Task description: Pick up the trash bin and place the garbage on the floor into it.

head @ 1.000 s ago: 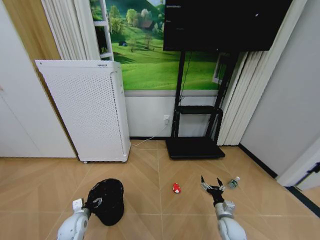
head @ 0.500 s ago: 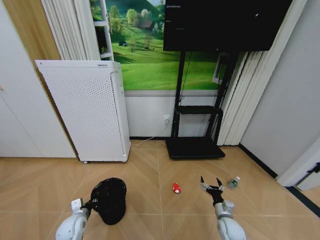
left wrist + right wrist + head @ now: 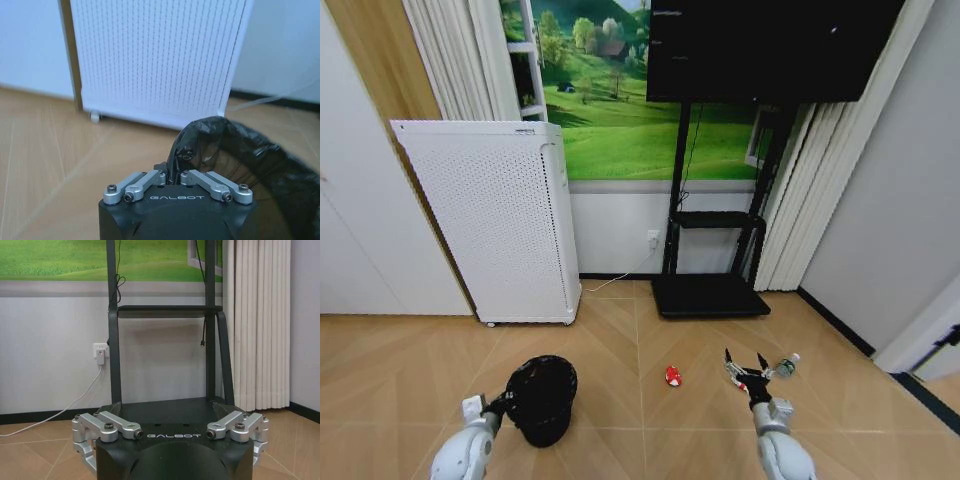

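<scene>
Currently the left claw [image 3: 503, 405] is pinching the near rim of the trash bin [image 3: 542, 398], which is standing on the floor [image 3: 620, 340]. Meanwhile the right claw [image 3: 747, 366] is hovering spread wide and empty between a red scrap [image 3: 672, 376] and the bottle [image 3: 786, 364].

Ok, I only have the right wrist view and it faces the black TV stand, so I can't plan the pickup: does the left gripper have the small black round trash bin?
Observer: Yes. The left gripper is shut on the liner-covered rim of the small black round trash bin, low on the robot's left.
Operator: Where's the nearest litter?
Observer: A small red-and-white wrapper scrap lies on the wooden floor, between the bin and the right gripper.
Operator: Anything else down there?
Observer: A small clear-green plastic bottle lies just to the right of that open gripper.
</scene>
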